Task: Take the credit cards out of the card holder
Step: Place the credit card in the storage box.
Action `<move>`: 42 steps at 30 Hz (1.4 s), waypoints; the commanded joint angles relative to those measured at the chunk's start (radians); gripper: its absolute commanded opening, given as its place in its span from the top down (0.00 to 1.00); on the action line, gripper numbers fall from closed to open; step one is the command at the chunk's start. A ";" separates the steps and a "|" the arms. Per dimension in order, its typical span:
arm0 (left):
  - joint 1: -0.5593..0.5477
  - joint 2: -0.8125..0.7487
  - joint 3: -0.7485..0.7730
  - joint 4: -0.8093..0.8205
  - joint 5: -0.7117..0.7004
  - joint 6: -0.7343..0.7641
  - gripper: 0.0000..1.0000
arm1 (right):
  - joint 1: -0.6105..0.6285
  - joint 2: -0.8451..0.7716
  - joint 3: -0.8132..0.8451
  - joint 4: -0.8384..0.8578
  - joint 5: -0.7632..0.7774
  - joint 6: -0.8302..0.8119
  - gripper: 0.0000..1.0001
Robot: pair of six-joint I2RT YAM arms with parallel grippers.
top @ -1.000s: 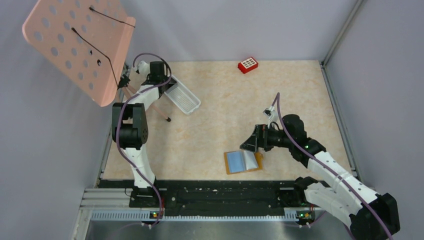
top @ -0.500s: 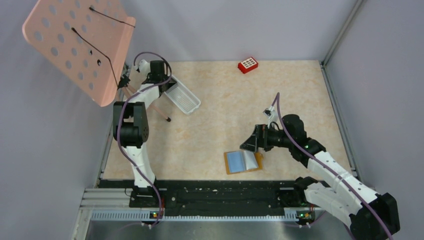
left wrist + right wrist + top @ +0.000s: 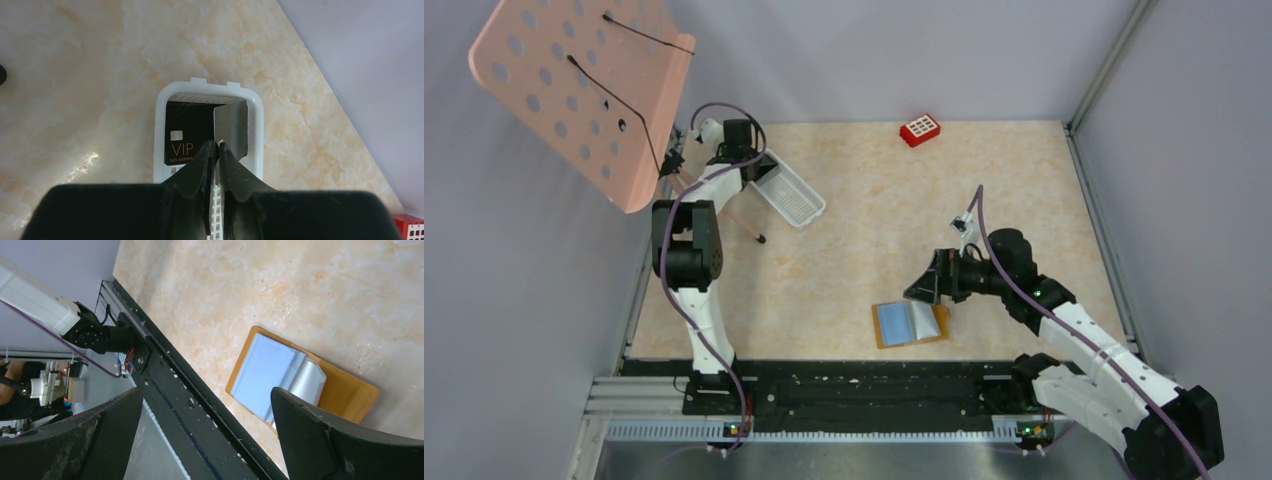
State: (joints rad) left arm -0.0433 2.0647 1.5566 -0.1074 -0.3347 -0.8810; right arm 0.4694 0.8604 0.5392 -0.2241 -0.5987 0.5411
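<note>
The left pincer hangs over the white oblong mesh tray at the far left of the beige marbled table. Its fingers are almost together, with only a thin slit between the tips. A black rectangular card printed VIP lies flat in the tray just beyond the tips. A plain grey rectangular card stands tilted beside it, its near corner right at the slit. I cannot tell whether the fingers pinch it.

The right pincer is spread wide with nothing in it. It hovers near the table's front edge, well apart from the tray. The tan-brown leather card holder lies open on the table below and just beyond it. Its light blue sleeves face up, and neither finger touches it.
</note>
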 commanded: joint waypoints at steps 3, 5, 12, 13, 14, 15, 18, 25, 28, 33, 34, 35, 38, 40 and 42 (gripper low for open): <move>0.003 0.011 0.048 -0.023 -0.009 0.016 0.83 | -0.001 -0.011 0.041 0.031 -0.006 -0.023 0.01; 0.003 0.012 0.052 -0.029 -0.011 0.017 0.80 | -0.002 -0.014 0.039 0.031 -0.006 -0.023 0.01; 0.003 0.008 0.056 -0.037 -0.019 0.027 0.78 | -0.004 -0.016 0.039 0.030 -0.009 -0.023 0.01; 0.003 0.008 0.059 -0.043 -0.023 0.028 0.77 | -0.005 -0.016 0.040 0.029 -0.010 -0.023 0.01; 0.003 0.007 0.062 -0.046 -0.027 0.028 0.77 | -0.005 -0.016 0.041 0.029 -0.010 -0.023 0.01; 0.003 0.005 0.064 -0.052 -0.034 0.028 0.75 | -0.006 -0.016 0.041 0.030 -0.010 -0.023 0.01; 0.003 0.006 0.066 -0.055 -0.037 0.026 0.74 | -0.006 -0.015 0.039 0.030 -0.010 -0.025 0.01; 0.003 0.009 0.078 -0.063 -0.045 0.028 0.65 | -0.007 -0.016 0.039 0.026 -0.010 -0.029 0.01; 0.003 0.011 0.083 -0.064 -0.052 0.031 0.64 | -0.010 -0.016 0.039 0.024 -0.010 -0.030 0.01; 0.004 0.009 0.090 -0.068 -0.055 0.031 0.63 | -0.012 -0.015 0.037 0.023 -0.012 -0.033 0.01; 0.004 0.009 0.093 -0.068 -0.053 0.033 0.63 | -0.012 -0.015 0.036 0.024 -0.012 -0.032 0.01; 0.003 0.008 0.095 -0.069 -0.050 0.036 0.62 | -0.011 -0.015 0.036 0.023 -0.011 -0.032 0.01; 0.003 0.000 0.096 -0.068 -0.036 0.044 0.63 | -0.014 -0.013 0.036 0.019 -0.009 -0.034 0.01; 0.002 -0.004 0.096 -0.066 -0.015 0.050 0.63 | -0.015 -0.010 0.038 0.021 -0.008 -0.035 0.01; 0.000 -0.008 0.093 -0.065 0.018 0.059 0.63 | -0.015 -0.009 0.040 0.021 -0.010 -0.034 0.01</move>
State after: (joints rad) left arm -0.0422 2.0712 1.6119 -0.1886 -0.3561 -0.8524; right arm 0.4614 0.8593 0.5392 -0.2249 -0.5995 0.5236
